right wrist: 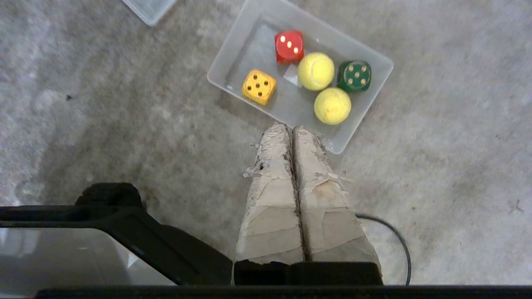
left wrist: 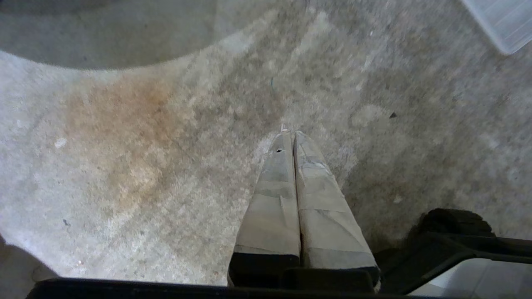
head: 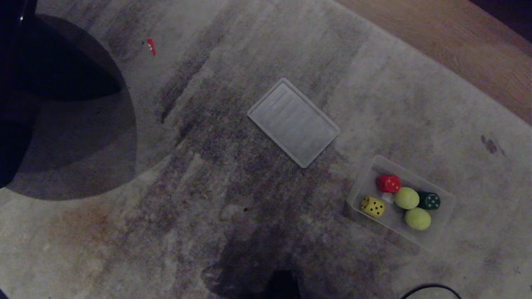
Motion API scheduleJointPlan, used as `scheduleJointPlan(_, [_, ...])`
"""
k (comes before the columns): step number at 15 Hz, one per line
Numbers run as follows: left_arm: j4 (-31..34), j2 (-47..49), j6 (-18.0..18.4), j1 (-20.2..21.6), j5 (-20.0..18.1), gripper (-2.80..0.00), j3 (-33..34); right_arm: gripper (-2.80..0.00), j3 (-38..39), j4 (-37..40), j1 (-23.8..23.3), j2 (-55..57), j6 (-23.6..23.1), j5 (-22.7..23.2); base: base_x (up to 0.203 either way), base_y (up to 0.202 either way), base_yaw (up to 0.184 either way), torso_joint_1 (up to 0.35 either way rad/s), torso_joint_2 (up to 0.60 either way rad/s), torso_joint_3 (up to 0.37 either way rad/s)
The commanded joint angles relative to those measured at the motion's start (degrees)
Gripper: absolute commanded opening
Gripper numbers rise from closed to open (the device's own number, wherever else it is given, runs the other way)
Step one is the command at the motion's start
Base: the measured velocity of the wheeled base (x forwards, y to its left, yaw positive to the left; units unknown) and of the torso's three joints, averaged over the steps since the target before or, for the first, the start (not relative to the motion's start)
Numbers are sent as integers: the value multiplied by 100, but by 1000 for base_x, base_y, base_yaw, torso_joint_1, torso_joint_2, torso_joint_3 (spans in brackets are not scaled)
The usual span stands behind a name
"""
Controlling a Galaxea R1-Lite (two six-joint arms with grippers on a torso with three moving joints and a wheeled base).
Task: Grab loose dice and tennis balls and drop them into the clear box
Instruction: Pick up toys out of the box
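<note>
Left pincer [left wrist: 291, 133] hangs over bare carpet [head: 208, 199], tips pressed together, nothing in them. Mid-carpet lies the flat ribbed lid [head: 294, 121], apart from the clear box [head: 447, 207] to its right. In the box: yellow die [head: 372, 206], red die [head: 388, 183], green die [head: 429, 200], two tennis balls [head: 406, 197] touching. Right pincer [right wrist: 292, 128] is by the box's near rim, tips together, empty. Black cable [right wrist: 395, 236] beside it.
</note>
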Motion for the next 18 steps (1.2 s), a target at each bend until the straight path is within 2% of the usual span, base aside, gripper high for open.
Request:
scheduleJointPlan(1, [-1,6,-2,0,3,-280,9,-280,44,-21,1,10,-11,3,0,0,0,2,2,203])
scheduleJointPlan(18, [-1,6,-2,0,3,-280,9,-280,60,-65,0,9,22,12,0,0,0,3,2,203])
